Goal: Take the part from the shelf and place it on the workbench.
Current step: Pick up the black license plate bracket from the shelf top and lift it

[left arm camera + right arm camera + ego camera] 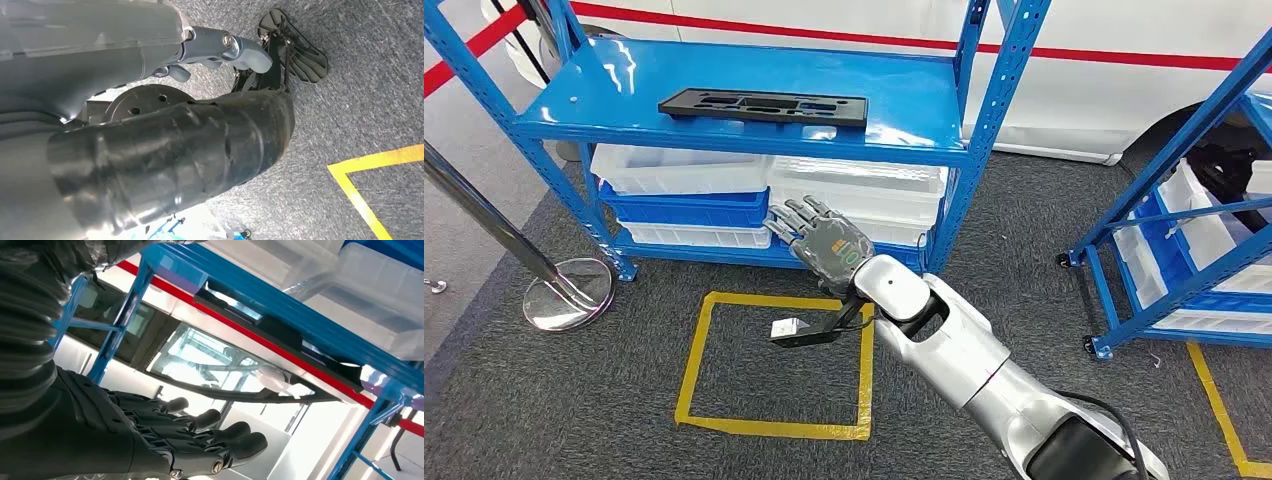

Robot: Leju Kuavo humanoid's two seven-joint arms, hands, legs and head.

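The black part, a flat slotted plate, lies along the top deck of the blue shelf, near its front edge and left of the right-hand upright, where a hand coming from the front can get to it without reaching deep. The right hand is raised in front of the shelf, higher than that deck and above the clear and blue bins stacked on the tier beneath. Its fingers are stretched out and apart and it holds nothing, which suits a reach not yet finished; it is well apart from the part. In the right wrist view the part does not overhang the deck edge, so there may be no room to slip fingers under it, though the angle is too steep to be sure. The left hand hangs low over the grey carpet, and I cannot tell from this angle how its fingers lie. A yellow tape square marks the floor just near the shelf, likely the spot to stand at.
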